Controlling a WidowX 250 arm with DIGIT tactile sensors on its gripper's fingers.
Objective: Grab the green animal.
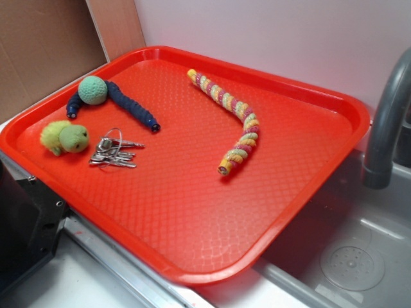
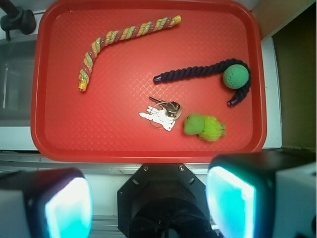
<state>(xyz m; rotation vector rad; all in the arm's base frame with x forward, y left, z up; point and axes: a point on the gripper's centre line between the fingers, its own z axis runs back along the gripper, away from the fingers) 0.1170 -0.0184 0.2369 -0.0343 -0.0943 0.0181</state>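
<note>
Hovering high over the near edge of the tray (image 2: 44, 99), the gripper (image 2: 148, 206) hangs with its 2 fingers (image 2: 64, 206) spread wide and nothing between them.

Going left to right in the wrist view: the striped snake (image 2: 116, 39) lies far ahead and left of the gripper, out of the way. The keys (image 2: 162, 115) sit ahead, almost on the gripper's centre line. Just right of them, nearly touching, is the green animal (image 2: 204, 127), ahead and slightly right of the gripper. Further ahead and right lies the teal ball (image 2: 235, 76) on its dark blue body.

The main risk is the keys: a straight descent would likely land on them, not the toy, and a wide grasp could pinch the ring along with the plush. The toy is small and soft, so an off-centre close may just nudge it aside. Mistaking the teal ball for the target is also possible.
</note>
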